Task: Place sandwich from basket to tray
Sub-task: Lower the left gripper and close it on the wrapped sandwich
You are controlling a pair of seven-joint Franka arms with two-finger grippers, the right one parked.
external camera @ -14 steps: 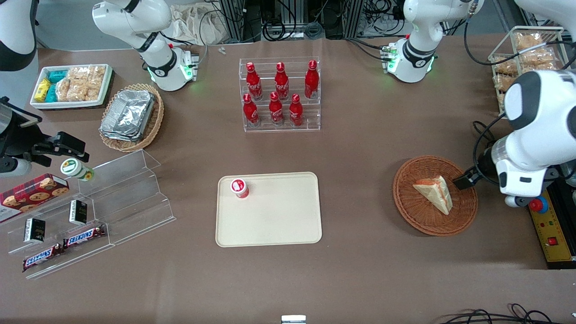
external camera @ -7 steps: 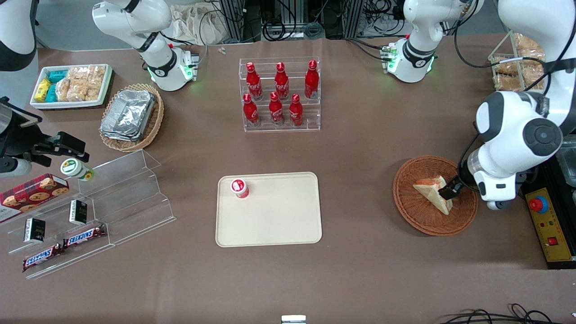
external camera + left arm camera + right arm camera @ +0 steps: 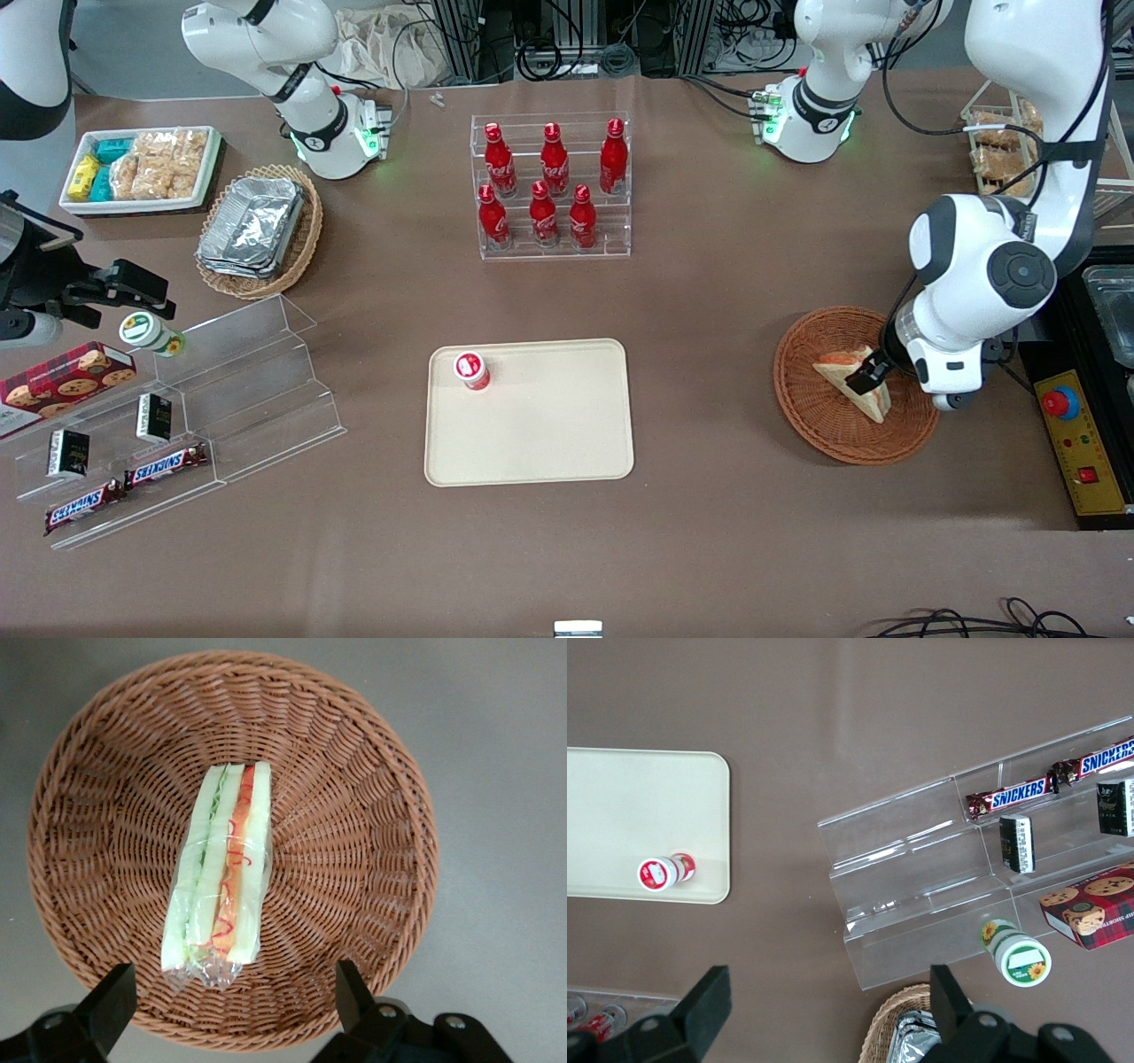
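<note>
Lowered over the basket (image 3: 824, 425), the gripper (image 3: 232, 992) holds its jaws wide astride the sandwich (image 3: 221, 881).

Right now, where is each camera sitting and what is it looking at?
Front view: high up, facing both arms, looking down on the table; the gripper hangs over the sandwich in the basket, and the tray is mid-table.
Left wrist view: on the working arm, looking straight down at the sandwich in the basket; its open fingers show.
Right wrist view: on the parked arm, looking down at the tray and a clear shelf.
Shared: front and left wrist both show sandwich and basket.
</note>
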